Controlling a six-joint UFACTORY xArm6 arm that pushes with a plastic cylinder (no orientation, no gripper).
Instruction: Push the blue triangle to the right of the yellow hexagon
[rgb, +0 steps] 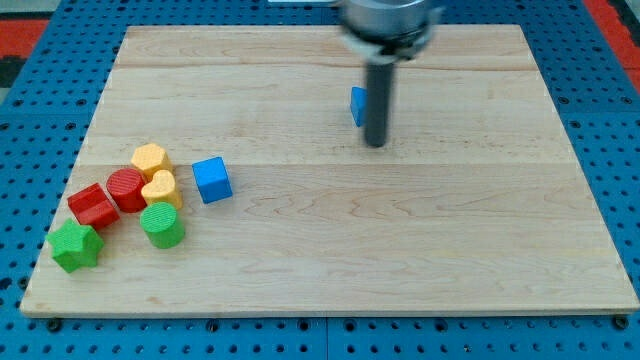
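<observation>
blue triangle (357, 105) mostly hidden behind rod, heading unclear; my tip (375, 143) just right; no pincer.

The rod (376, 100) covers most of the blue triangle (356, 105), so only a sliver pokes out on its left and you can't really make out the shape. Rod's upper part (388, 22) is blurry and cut off at the view's top. My tip (375, 144) looks a bit soft too. Board's bottom edge (330, 317) barely fits in.

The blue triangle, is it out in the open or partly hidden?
Partly hidden: my tip and rod cover the blue triangle's right side.
</observation>
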